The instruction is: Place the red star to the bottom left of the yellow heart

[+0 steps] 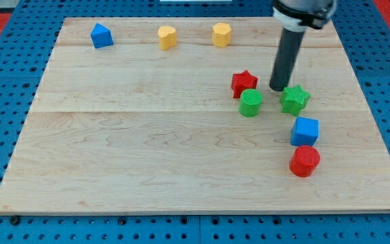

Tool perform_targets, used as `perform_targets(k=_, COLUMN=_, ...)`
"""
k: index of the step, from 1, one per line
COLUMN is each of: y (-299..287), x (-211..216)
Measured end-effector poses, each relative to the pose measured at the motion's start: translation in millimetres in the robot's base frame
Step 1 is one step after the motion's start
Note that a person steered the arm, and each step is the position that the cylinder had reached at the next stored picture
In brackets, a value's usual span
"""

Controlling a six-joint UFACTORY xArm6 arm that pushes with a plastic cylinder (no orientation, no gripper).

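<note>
The red star (pixel 244 83) lies right of the board's middle, touching the green cylinder (pixel 250 103) just below it. The yellow heart (pixel 167 36) sits near the view's top edge, well up and to the left of the star. My tip (pixel 277 89) is on the board to the right of the red star, a short gap away, and just left of the green star (pixel 294 99).
A yellow hexagon (pixel 222 34) is right of the heart. A blue block (pixel 101 35) is at the top left. A blue cube (pixel 305 131) and a red cylinder (pixel 305 161) lie below the green star. The wooden board (pixel 114 149) sits on a blue surface.
</note>
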State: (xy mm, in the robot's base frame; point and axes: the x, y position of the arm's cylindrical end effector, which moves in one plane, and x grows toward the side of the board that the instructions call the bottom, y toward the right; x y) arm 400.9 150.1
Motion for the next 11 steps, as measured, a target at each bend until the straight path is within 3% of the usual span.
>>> perform_targets(k=1, y=-37.1, x=10.9)
perform_targets(k=3, y=-159.3, x=-13.0)
perform_targets(k=5, y=-80.4, x=-12.8)
perform_targets(k=7, y=-162.9, x=-65.1)
perform_targets(k=8, y=-194.7, x=-70.1)
perform_targets(k=10, y=-119.1, x=-46.3)
perform_targets(k=11, y=-64.9, x=7.4)
